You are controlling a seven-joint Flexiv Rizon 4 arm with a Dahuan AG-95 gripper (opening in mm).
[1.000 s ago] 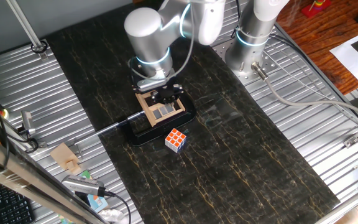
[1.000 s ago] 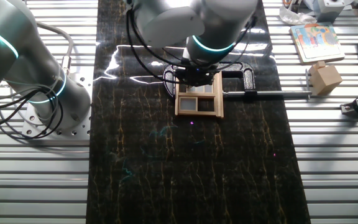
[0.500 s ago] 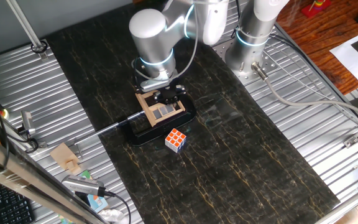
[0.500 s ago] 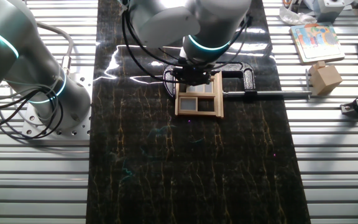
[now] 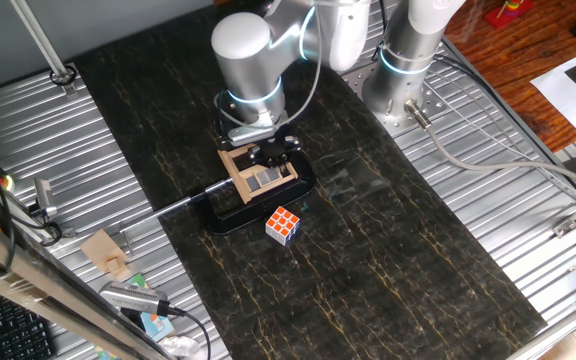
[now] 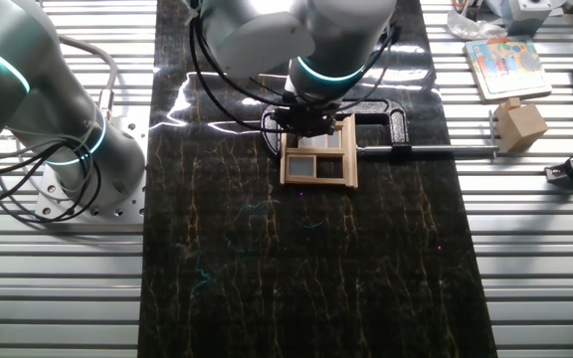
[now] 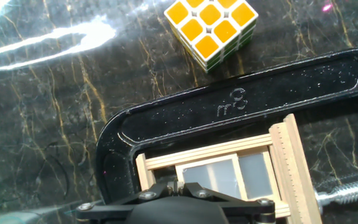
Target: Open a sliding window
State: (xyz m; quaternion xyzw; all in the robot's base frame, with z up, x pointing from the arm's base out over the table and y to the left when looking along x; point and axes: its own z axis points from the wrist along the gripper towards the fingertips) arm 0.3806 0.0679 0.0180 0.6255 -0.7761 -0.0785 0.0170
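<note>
The sliding window [image 5: 259,177] is a small light-tan wooden frame with grey panes, held in a glossy black C-clamp [image 5: 230,212] on the dark mat. It also shows in the other fixed view [image 6: 318,159] and in the hand view [image 7: 227,154]. My gripper [image 5: 271,156] hangs right over the window's far edge, and in the other fixed view [image 6: 306,127] it covers the top of the frame. In the hand view my gripper [image 7: 180,185] has its fingertips pressed together at the window's left pane. I see nothing held between them.
A Rubik's cube [image 5: 283,224] lies just in front of the clamp, with its orange face showing in the hand view [image 7: 211,23]. The clamp's screw rod [image 6: 436,151] sticks out sideways. My arm's base [image 5: 398,70] stands behind. A wooden block [image 6: 520,126] and clutter sit on the metal rails.
My arm has shifted slightly along the window's far edge, with the gripper staying low over the frame. The window frame, the clamp and the cube have not moved.
</note>
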